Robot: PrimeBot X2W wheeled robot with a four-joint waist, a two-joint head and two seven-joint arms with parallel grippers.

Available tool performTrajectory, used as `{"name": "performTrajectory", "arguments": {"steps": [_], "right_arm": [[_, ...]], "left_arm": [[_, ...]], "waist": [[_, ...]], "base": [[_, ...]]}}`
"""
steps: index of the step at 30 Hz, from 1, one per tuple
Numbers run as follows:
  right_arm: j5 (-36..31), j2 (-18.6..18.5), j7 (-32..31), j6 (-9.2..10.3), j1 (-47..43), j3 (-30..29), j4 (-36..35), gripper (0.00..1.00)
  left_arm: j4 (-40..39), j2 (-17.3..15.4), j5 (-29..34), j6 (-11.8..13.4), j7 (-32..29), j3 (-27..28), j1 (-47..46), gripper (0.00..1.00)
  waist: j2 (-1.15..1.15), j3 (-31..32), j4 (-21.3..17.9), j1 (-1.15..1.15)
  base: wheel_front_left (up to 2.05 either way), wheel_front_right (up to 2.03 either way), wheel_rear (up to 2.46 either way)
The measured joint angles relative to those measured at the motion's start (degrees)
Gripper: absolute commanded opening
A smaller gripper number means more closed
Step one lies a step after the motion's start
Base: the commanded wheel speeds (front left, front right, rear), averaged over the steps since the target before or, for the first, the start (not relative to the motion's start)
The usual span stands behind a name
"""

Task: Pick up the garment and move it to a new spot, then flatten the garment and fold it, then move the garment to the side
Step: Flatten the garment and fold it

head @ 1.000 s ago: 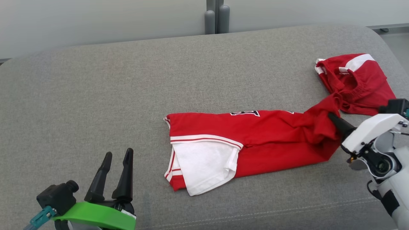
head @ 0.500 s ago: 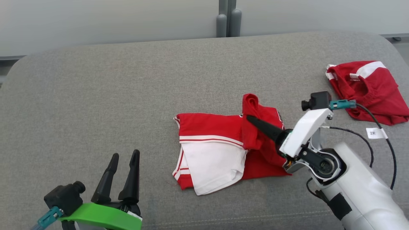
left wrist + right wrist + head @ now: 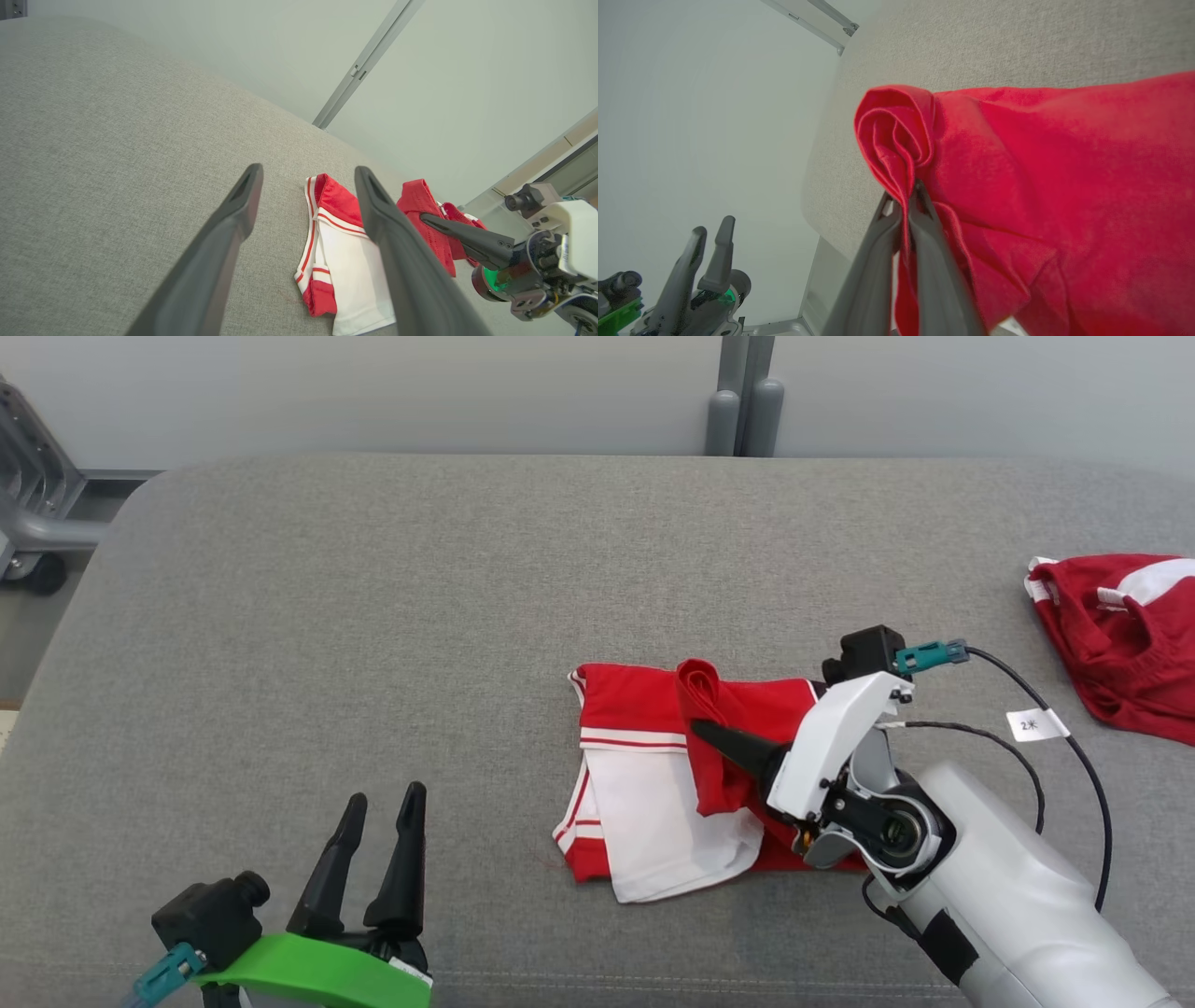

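The garment (image 3: 644,784), a red jersey with white panels and stripes, lies on the grey cushion (image 3: 373,616) right of centre. Its right end is doubled back over the middle. My right gripper (image 3: 695,726) is shut on that bunched red edge and holds it just above the white panel. The right wrist view shows the red cloth (image 3: 1017,154) pinched between the fingertips of the right gripper (image 3: 903,196). My left gripper (image 3: 385,795) stands open and empty at the lower left, well clear of the garment. From the left wrist, the garment (image 3: 345,242) lies beyond the left gripper (image 3: 308,171).
A second red and white piece of clothing (image 3: 1120,635) lies at the cushion's right edge. A cable with a white tag (image 3: 1036,723) trails from my right wrist. A metal frame (image 3: 37,504) stands off the cushion's far left corner. Two grey posts (image 3: 742,415) rise behind.
My right gripper has carried the garment's red end leftward over the rest, doubling it. The head camera has also turned left. The left gripper has stayed open in place.
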State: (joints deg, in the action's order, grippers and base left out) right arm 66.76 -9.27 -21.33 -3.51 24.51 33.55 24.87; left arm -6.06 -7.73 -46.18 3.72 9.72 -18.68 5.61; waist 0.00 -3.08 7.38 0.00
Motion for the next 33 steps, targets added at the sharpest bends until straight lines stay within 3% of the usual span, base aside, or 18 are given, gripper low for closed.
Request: {"name": "performTrajectory", "arguments": {"steps": [14,23,24,25,27,29,31,33], "right_arm": [[-4.47,2.79,-0.82,5.61,4.26,3.15,7.64,0.00],[-7.00,3.78,-0.29,7.10,6.77,5.05,12.04,0.00],[-7.43,3.92,0.11,7.10,7.11,5.48,13.01,0.19],[-7.55,4.02,0.34,7.11,7.29,5.63,13.50,0.29],[-7.79,4.31,0.45,7.15,7.81,6.06,14.36,0.34],[-7.83,4.63,0.70,7.16,8.31,6.20,14.88,0.63],[-7.84,4.88,1.13,7.14,8.78,6.43,15.25,1.00],[-7.84,5.06,1.14,7.00,9.33,7.01,15.44,1.00]], "left_arm": [[1.31,1.19,-0.53,-1.26,0.98,-0.98,-0.04,1.00],[2.26,1.66,-0.53,-2.10,1.02,-1.85,-0.36,1.00],[2.56,1.74,-0.53,-2.24,1.20,-1.88,-0.41,1.00],[2.76,1.75,-0.54,-2.25,1.21,-1.87,-0.42,1.00],[3.07,1.78,-0.54,-2.25,1.52,-1.70,-0.42,1.00],[3.26,1.78,-0.54,-2.25,1.53,-1.67,-0.42,1.00],[3.54,1.79,-0.54,-2.25,1.71,-1.47,-0.42,1.00],[3.79,1.78,-0.55,-2.25,1.85,-1.01,-0.42,1.00]], "waist": [[0.00,0.06,4.76,0.00],[0.00,-0.45,7.09,0.00],[0.00,-0.54,7.55,0.00],[0.00,-0.56,7.76,0.00],[0.00,-0.57,8.06,0.00],[0.00,-0.51,8.16,0.00],[0.00,-0.40,8.16,0.00],[0.00,-0.14,8.02,0.00]], "base": [[0.00,0.00,0.00],[0.00,0.00,0.00],[0.00,0.00,0.00],[0.00,0.00,0.00],[0.00,0.00,0.00],[0.00,0.00,0.00],[0.00,0.00,0.00],[0.00,0.00,0.00]]}}
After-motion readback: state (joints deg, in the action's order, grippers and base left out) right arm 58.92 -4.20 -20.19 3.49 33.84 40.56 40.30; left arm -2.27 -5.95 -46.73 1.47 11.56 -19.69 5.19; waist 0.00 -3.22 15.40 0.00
